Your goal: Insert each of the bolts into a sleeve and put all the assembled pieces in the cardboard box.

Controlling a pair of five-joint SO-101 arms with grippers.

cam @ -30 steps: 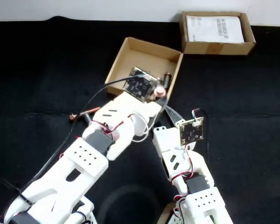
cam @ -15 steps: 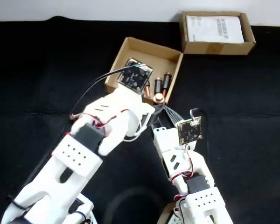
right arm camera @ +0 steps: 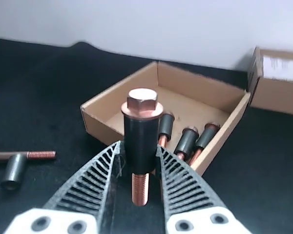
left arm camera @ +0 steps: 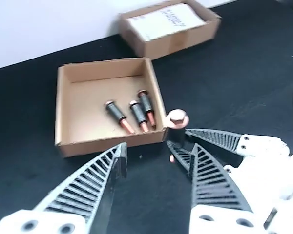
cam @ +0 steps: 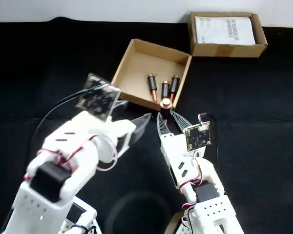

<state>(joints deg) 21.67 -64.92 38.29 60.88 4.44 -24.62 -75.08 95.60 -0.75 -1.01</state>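
1. One bolt sits in its sleeve, copper head up and threaded end poking out below. Your right pincer is clamped on the sleeve from both sides and holds it upright.
2. You can see from the high view that this held piece is just outside the near wall of the cardboard box, close to a corner. Whether it touches the wall cannot be told.
3. Three assembled pieces lie side by side on the floor of the cardboard box, towards that same corner, with their heads pointing to the far wall.
4. Your left pincer hangs over the worktop on the near side of the box. Its fingers are spread wide and grip nothing, and one finger is near the right pincer's fingers.
5. Your right wrist view shows a loose bolt lying flat on the black worktop well to one side of the box, with a loose sleeve just beside it.
6. Beyond the cardboard box, at the back edge of the worktop, a second box holds a white printed sheet.
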